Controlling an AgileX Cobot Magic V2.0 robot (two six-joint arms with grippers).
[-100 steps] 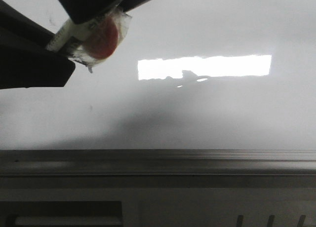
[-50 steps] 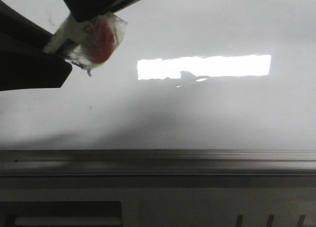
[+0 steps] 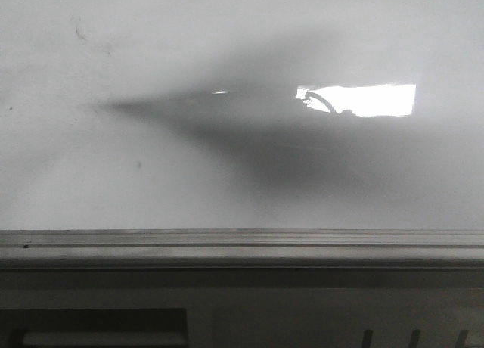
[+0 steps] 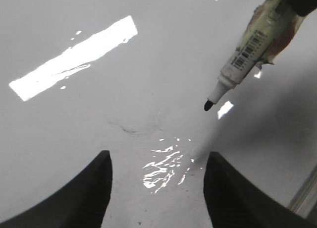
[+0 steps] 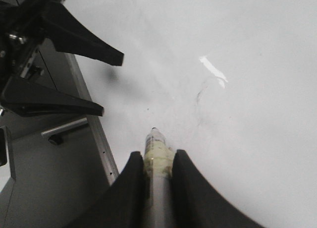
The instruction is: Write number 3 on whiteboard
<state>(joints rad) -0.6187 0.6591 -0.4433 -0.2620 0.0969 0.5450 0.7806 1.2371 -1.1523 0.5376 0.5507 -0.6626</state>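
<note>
Though glossy, whiteboard (image 3: pixel 242 174) w/ smudges.

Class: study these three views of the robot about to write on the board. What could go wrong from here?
1. The marker sits between the right gripper fingers at a slant; pressing down might make it slip.
2. The whiteboard carries faint smudges, which could muddle thin strokes.
3. The open left gripper hovers close, so the arms could collide.

- Marker pen (image 4: pixel 250 54): a printed barcode with tiny print beside it on the pale barrel, seen in the left wrist view; bars visible, digits and lettering too small to read
- Whiteboard (image 3: pixel 242 181): faint smudges only; no legible number, word or sign
- No other readable marking in any view
</note>
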